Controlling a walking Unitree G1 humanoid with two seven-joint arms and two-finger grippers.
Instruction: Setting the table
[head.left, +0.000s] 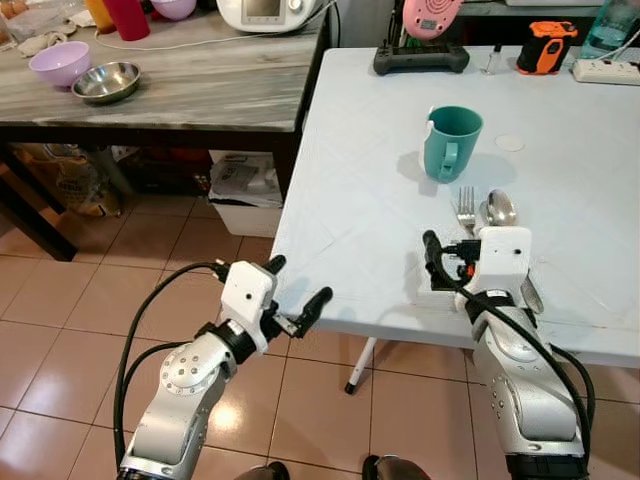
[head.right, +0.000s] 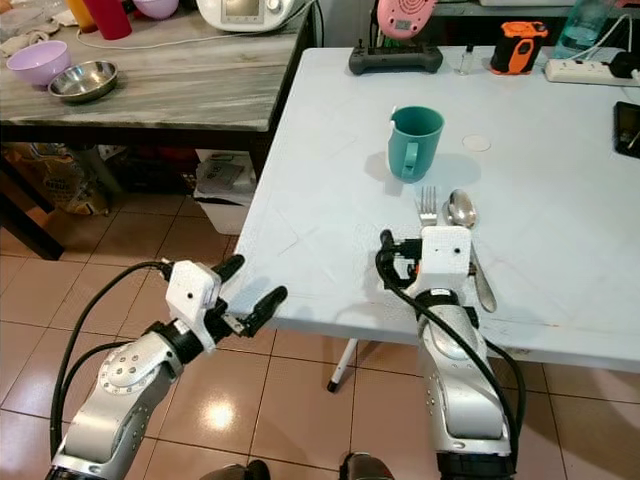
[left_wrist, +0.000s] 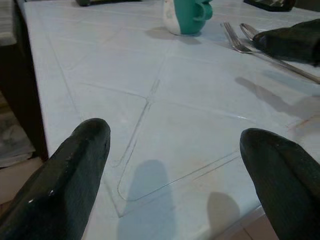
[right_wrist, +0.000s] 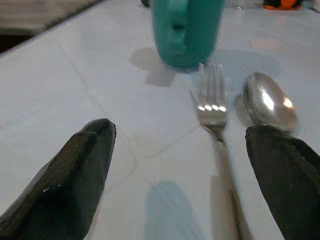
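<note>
At nine o'clock, far left on the dark side table (head.left: 190, 95): lilac bowl (head.left: 60, 62) touching steel bowl (head.left: 105, 82). At seven o'clock, left gripper (head.left: 296, 296) with fingers spread wide, grasping nothing, hovering at the near left corner of the white table (head.left: 360, 210). At one o'clock, teal mug (head.left: 451, 143) upright, handle facing the robot. Just beyond the right wrist, at four o'clock, fork (head.left: 466, 209) and spoon (head.left: 499, 208) flat, side by side, below the mug. Right gripper (right_wrist: 200, 170) released, fingers apart, straddling the fork handle, right finger (right_wrist: 287, 180) next to the spoon bowl.
</note>
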